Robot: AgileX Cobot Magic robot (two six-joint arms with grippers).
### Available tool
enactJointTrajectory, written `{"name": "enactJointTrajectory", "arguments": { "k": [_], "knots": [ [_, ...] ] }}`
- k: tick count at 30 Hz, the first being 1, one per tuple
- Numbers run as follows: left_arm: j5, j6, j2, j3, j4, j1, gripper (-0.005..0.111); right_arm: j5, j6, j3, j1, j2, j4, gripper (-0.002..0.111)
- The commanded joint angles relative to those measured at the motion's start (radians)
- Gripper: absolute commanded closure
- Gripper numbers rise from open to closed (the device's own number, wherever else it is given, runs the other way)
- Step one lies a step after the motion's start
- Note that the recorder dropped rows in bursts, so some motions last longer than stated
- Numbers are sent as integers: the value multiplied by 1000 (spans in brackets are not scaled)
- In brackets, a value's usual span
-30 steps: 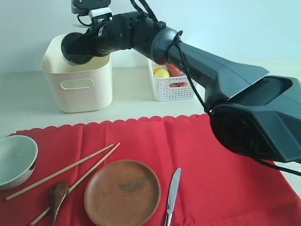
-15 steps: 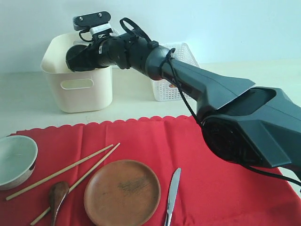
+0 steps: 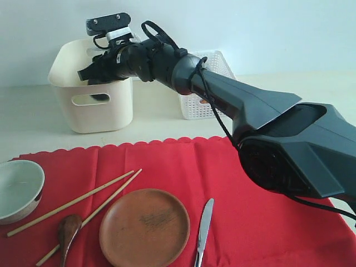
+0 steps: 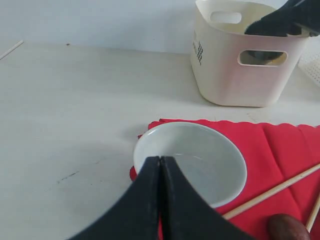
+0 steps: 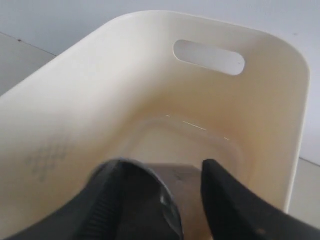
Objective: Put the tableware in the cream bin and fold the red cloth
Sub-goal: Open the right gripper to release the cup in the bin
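Note:
My right gripper (image 3: 89,72) hangs open over the cream bin (image 3: 105,117). The steel cup (image 5: 182,195) is blurred below its parted jaws (image 5: 165,167), inside the bin; its dark shape shows through the handle cut-out (image 3: 100,98). On the red cloth (image 3: 222,178) lie the white bowl (image 3: 16,186), two chopsticks (image 3: 83,200), the wooden spoon (image 3: 68,231), the brown plate (image 3: 144,228) and the steel knife (image 3: 204,222). My left gripper (image 4: 160,159) is shut and empty, held short of the bowl (image 4: 210,160) and well above its height.
A white lattice basket (image 3: 206,105) with food stands right of the cream bin, partly behind my right arm. The arm's big dark body (image 3: 300,150) overhangs the right part of the cloth. Bare pale table (image 4: 75,100) lies left of the bowl.
My right gripper sank slightly over the bin, then opened. The steel cup dropped from it and now shows through the bin's handle cut-out. The left gripper has not moved.

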Motion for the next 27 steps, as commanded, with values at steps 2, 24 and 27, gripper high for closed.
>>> {"name": "enactJointTrajectory", "arguments": {
  "k": [2,24,27],
  "knots": [
    [-10,-1,4,-5,5,0,107,-10,4,-8,0,-2,-5,38],
    [-10,-1,4,-5,5,0,107,323,-178,-8,41,-192,169,95],
    [-10,-1,4,-5,5,0,107,417,-195,-8,48,-228,169,108]
  ]
}}
